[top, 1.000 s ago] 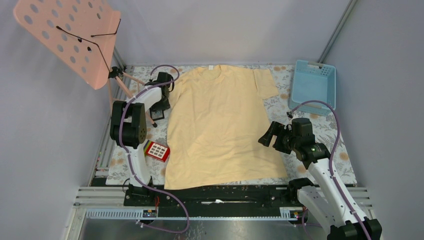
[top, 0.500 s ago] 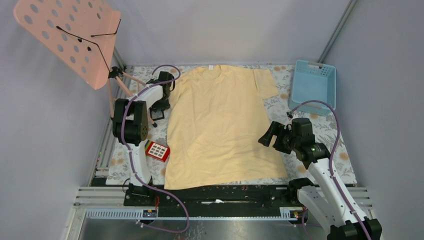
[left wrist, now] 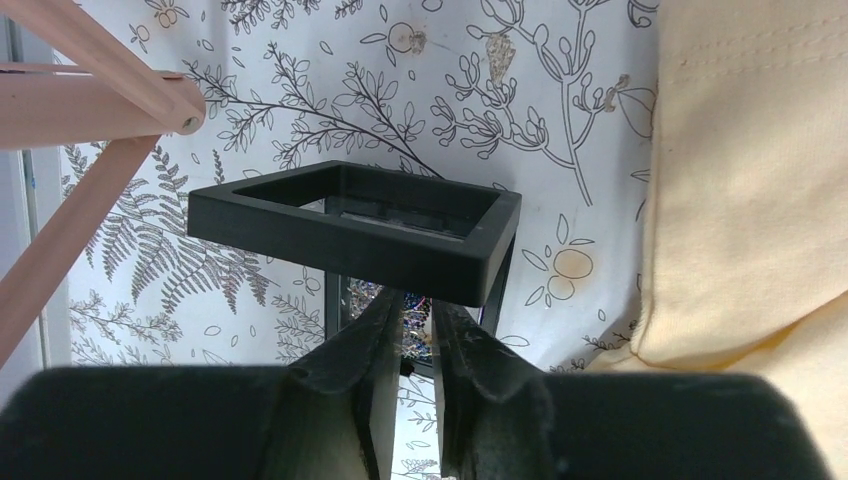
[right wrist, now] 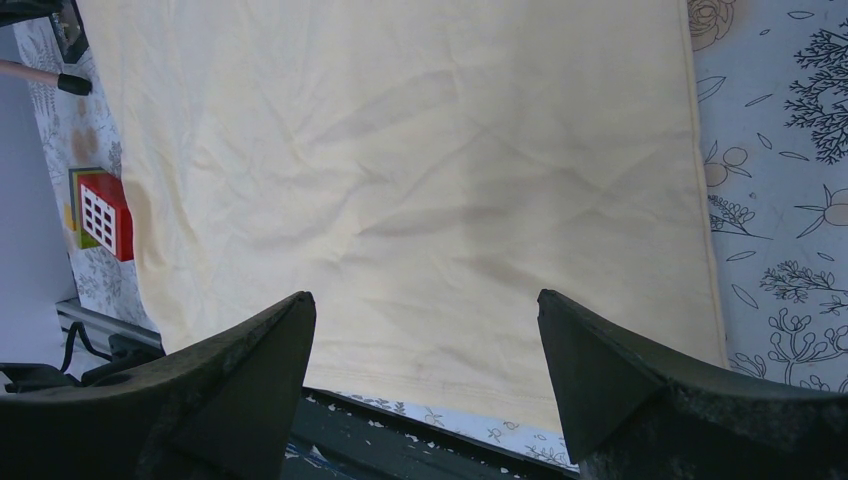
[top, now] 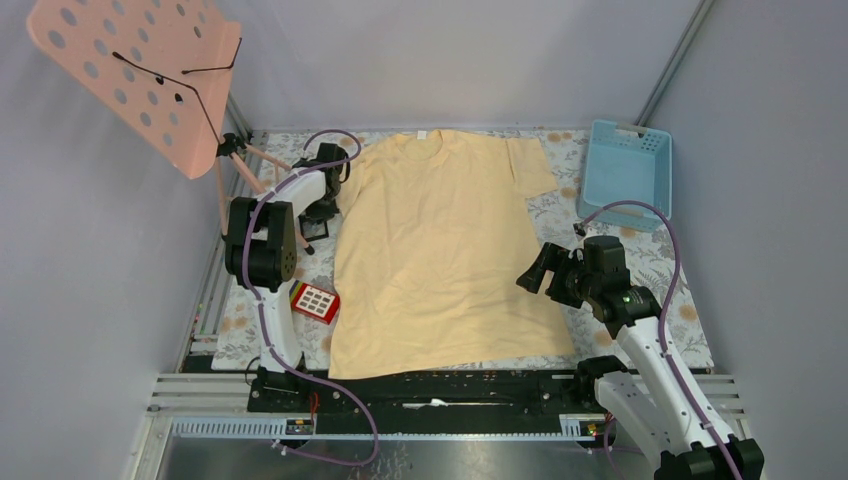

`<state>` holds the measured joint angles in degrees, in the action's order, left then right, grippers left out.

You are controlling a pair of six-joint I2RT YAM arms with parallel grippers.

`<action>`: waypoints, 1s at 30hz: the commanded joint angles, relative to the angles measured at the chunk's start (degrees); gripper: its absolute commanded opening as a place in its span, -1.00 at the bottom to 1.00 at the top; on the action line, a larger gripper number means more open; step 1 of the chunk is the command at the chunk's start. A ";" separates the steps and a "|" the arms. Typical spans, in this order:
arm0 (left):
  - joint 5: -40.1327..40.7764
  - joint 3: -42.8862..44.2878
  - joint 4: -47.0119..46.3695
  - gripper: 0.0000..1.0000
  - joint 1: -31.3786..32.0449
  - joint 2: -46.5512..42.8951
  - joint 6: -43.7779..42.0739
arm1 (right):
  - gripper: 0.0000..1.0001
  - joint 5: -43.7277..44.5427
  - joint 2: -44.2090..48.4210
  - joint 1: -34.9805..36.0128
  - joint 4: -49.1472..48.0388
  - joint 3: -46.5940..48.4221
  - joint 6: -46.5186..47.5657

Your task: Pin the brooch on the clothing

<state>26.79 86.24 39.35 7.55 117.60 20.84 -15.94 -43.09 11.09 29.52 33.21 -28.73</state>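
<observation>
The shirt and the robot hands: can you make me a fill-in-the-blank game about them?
1. The shirt lying flat is pale ____.
2. The basket is coloured ____.
3. The right hand over the shirt is wide ____.
4. The left hand is at a square frame coloured ____.
Missing words: yellow; blue; open; black.
</observation>
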 commanded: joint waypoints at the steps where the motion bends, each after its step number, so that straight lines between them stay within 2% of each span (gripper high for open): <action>1: 1.79 1.20 -0.88 -0.69 -0.26 -0.53 -0.23 | 0.79 0.98 0.89 0.25 0.18 0.62 0.60; 11: 1.79 -0.40 -1.21 -1.00 0.26 -4.68 0.45 | 0.78 1.12 1.22 0.25 0.71 0.80 0.65; 23: 2.05 -3.09 -1.12 -1.00 2.98 -11.93 1.21 | 0.78 1.36 3.11 0.30 2.26 1.19 0.54; 30: -1.92 -5.15 -1.08 -1.00 4.41 -16.96 2.60 | 0.79 1.11 4.68 0.25 3.38 1.32 0.33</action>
<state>26.83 82.08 39.16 11.40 105.54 22.00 -15.55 -39.64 11.09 31.55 33.23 -28.75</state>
